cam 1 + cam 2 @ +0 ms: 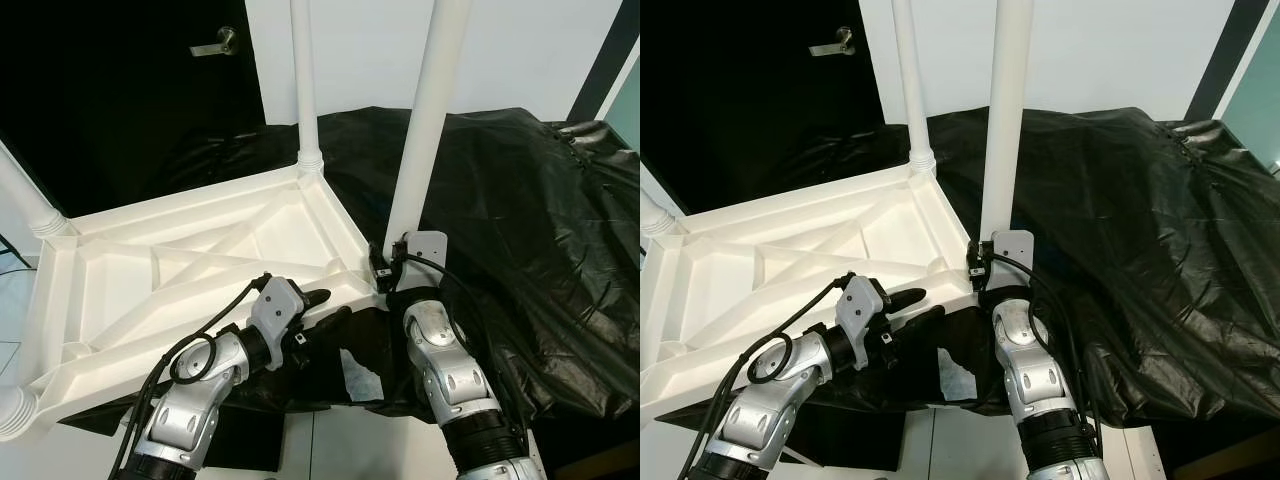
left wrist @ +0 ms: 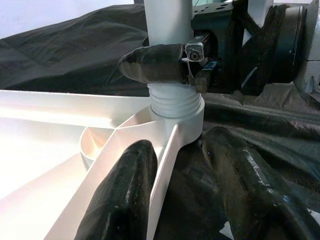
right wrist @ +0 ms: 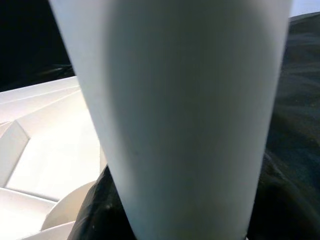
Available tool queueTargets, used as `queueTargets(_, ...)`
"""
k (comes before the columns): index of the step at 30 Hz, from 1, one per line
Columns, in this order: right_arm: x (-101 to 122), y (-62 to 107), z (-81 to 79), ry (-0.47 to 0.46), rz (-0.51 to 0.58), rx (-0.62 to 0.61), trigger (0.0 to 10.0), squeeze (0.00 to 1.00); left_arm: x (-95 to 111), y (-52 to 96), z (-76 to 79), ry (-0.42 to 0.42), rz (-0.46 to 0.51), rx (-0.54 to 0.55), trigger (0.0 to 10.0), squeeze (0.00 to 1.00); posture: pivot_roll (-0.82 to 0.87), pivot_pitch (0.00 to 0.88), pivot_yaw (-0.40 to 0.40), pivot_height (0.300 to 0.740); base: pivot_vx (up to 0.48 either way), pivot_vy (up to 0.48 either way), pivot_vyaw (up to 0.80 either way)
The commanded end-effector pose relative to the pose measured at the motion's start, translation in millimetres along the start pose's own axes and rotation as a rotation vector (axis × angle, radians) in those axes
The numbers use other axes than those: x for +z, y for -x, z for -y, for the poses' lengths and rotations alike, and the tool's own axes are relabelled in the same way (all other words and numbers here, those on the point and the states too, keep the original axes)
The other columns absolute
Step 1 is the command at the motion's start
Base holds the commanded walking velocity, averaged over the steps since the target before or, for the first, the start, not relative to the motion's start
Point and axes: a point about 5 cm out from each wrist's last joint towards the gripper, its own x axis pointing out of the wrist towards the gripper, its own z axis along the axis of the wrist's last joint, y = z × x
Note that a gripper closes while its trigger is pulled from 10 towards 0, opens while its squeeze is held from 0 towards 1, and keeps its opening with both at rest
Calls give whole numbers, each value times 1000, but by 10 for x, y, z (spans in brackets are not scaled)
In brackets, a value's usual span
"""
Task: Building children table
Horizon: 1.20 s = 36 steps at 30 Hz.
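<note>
A white plastic children's table [image 1: 200,265] lies upside down on a surface draped in black cloth [image 1: 520,200]. Its far leg [image 1: 305,80] stands upright in its corner. The near right leg [image 1: 425,120] stands in the near corner socket [image 2: 175,107], and my right gripper [image 1: 385,270] is shut on its base just above the ribbed collar; one of its fingers [image 2: 155,62] crosses the leg. My left gripper [image 1: 325,308] is open beside that corner, its two fingers [image 2: 122,200] straddling the table's rim with a gap on one side.
Two more legs stick out at the table's left corners [image 1: 25,200]. A white paper scrap [image 1: 360,378] lies on the cloth between my arms. Behind stand a black door with a lever handle [image 1: 218,42] and a white wall.
</note>
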Motion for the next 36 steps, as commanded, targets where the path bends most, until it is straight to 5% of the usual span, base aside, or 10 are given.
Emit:
queueTargets(1,-156,50,43,7,-82,-33,10000,0,24,-7,31,-15,-3,-66,10000,0,-43,0,39,740,0,0,0)
queueTargets(5,-109,57,63,10,-74,-62,10000,0,27,-4,21,-14,-3,-56,10000,0,-41,0,36,740,0,0,0)
queueTargets(6,-90,51,85,23,-60,-56,10000,196,25,-5,23,-14,-4,-55,10000,0,-41,0,36,740,0,0,0)
queueTargets(8,-77,50,94,34,-51,-57,10000,196,24,-5,25,-13,-5,-56,10000,0,-41,0,36,740,0,0,0)
queueTargets(9,-67,48,119,34,-47,-43,10000,1000,24,-6,27,-12,-5,-57,10000,0,-41,0,35,740,0,0,0)
queueTargets(19,61,8,449,52,34,273,10000,1000,28,-12,-1,-19,-7,-57,10000,0,-44,0,37,740,0,0,0)
queueTargets(20,78,-12,490,50,34,338,10000,0,32,-16,-8,-21,-7,-58,10000,0,-45,0,39,740,0,0,0)
queueTargets(34,89,-157,381,137,-47,793,9294,0,61,-26,-27,-34,-2,-56,10000,0,-20,0,32,740,0,0,0)
queueTargets(35,66,-172,370,157,-59,824,7373,0,66,-25,-29,-37,0,-53,10000,0,-14,0,28,740,0,0,0)
queueTargets(36,45,-183,370,171,-72,843,3333,0,69,-24,-32,-37,1,-49,10000,0,-10,0,25,740,0,0,0)
